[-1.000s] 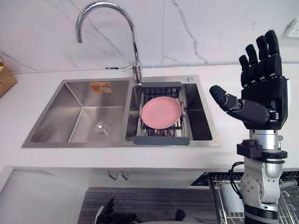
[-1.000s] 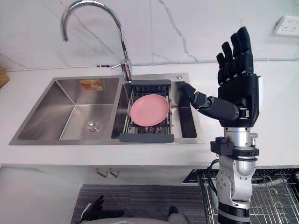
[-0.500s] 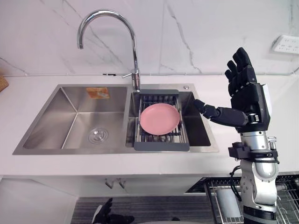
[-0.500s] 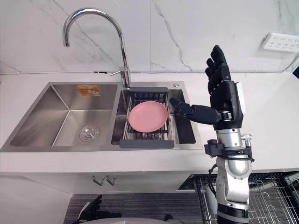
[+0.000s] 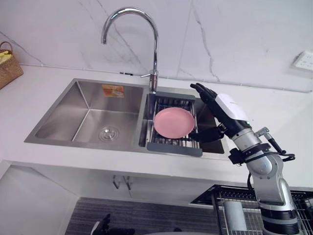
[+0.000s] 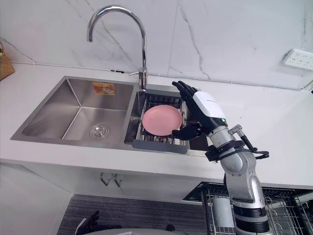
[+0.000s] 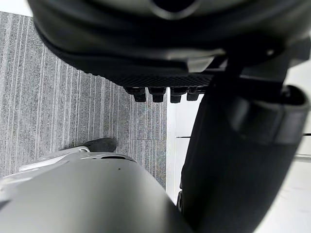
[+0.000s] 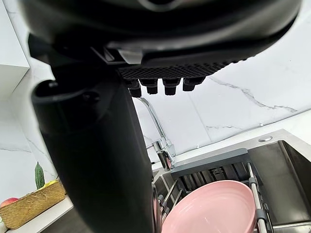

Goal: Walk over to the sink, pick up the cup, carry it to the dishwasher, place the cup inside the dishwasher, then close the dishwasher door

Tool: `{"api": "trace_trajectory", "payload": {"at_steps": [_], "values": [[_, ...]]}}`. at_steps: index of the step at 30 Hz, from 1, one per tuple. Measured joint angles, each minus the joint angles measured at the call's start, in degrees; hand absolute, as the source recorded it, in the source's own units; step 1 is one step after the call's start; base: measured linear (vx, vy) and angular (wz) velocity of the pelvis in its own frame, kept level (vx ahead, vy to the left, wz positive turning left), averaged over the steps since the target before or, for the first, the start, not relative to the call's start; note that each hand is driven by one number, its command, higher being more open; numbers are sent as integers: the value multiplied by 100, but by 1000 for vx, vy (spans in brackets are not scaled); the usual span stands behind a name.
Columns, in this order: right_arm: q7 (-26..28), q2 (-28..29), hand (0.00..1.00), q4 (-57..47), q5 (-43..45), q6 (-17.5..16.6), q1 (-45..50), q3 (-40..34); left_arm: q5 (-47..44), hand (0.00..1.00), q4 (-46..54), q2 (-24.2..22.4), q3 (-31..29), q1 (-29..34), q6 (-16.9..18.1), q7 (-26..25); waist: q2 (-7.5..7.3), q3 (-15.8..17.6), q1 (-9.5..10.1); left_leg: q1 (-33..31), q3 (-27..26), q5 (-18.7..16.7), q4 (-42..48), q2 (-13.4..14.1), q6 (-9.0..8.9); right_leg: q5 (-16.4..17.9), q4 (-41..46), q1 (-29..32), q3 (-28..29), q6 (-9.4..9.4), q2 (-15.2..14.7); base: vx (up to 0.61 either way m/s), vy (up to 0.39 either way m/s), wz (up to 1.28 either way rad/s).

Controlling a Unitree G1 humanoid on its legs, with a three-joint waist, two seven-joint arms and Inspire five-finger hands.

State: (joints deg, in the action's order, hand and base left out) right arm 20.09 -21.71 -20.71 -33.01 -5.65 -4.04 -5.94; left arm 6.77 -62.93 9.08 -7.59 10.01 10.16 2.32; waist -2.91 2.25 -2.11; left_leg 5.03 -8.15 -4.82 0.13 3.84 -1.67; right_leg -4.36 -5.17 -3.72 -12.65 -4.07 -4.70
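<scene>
No cup shows in the steel sink (image 5: 68, 110). A pink plate (image 5: 173, 122) lies tilted on a dark dish rack (image 5: 174, 147) in the sink's right basin. My right hand (image 5: 218, 108) is open, fingers straight, reaching over the right basin just right of the plate, thumb low near the rack's front corner. In the right wrist view the plate (image 8: 214, 213) sits just past the fingers (image 8: 163, 86). A pale cup-like thing (image 5: 235, 216) stands in the wire rack below the counter. My left hand (image 7: 165, 93) hangs low over the grey floor, open and holding nothing.
A tall curved tap (image 5: 153, 46) rises behind the sink's divider. The left basin holds only its drain (image 5: 108, 133). A wicker basket (image 5: 9, 68) sits at the counter's far left, a wall socket (image 5: 304, 61) at the right. The dishwasher's wire rack (image 5: 298, 201) juts out below the counter.
My right hand has dropped from an upright pose beside the sink and reached forward over the right basin beside the plate. The camera has shifted, showing more of the left counter.
</scene>
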Motion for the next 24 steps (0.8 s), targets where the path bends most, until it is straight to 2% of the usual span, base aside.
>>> {"api": "trace_trajectory", "payload": {"at_steps": [2, 3, 5, 8, 11, 18, 24], "values": [[-7, -60, 100, 19, -49, 16, -35, 113, 0, 100, 1, -2, -33, 9, -1, 6, 1, -2, 51, -37, 1, 3, -7, -1, 0, 3, 0, 15, -17, 1, -5, -53, -11, -5], [-26, -208, 100, 319, -224, 47, -336, 418, -4, 100, 0, -9, -162, 14, -8, 20, -12, -7, 48, -58, -24, 5, -14, -3, 0, 7, -2, 58, -54, 5, -10, -67, -20, -4], [88, -499, 100, 1069, -1583, 198, -960, 1086, -4, 100, 25, 3, -207, -71, -115, 89, -34, -19, 98, -107, 98, 90, -47, -32, 6, 3, -1, 83, -239, 5, -34, -45, -23, 22], [123, -449, 100, 1828, -2376, 376, -996, 1197, -9, 100, 228, -15, -209, -50, -126, 163, -52, -24, 349, -161, 323, 223, -202, -59, 18, -2, 1, 88, -461, 1, -61, -2, -13, 44], [103, -403, 100, 2032, -2558, 454, -1000, 1197, -123, 100, 247, -54, -288, 48, -176, 173, -49, -18, 391, -173, 387, 235, -229, -85, 20, -8, 23, 84, -519, -9, -90, 26, 14, 14], [-120, -331, 100, 2266, -2607, 613, -1075, 1199, -122, 100, 273, -39, -321, 32, -255, 206, -53, 65, 289, -172, 383, 236, -215, -178, 22, -43, 23, 80, -526, -65, -177, -21, 10, 0], [-141, -329, 100, 2357, -2620, 663, -1157, 1201, -135, 100, 414, -51, -318, 53, -393, 246, -40, 102, 299, -203, 422, 275, -218, -197, 79, -44, 1, 85, -568, -68, -194, -64, -4, 4]]}}
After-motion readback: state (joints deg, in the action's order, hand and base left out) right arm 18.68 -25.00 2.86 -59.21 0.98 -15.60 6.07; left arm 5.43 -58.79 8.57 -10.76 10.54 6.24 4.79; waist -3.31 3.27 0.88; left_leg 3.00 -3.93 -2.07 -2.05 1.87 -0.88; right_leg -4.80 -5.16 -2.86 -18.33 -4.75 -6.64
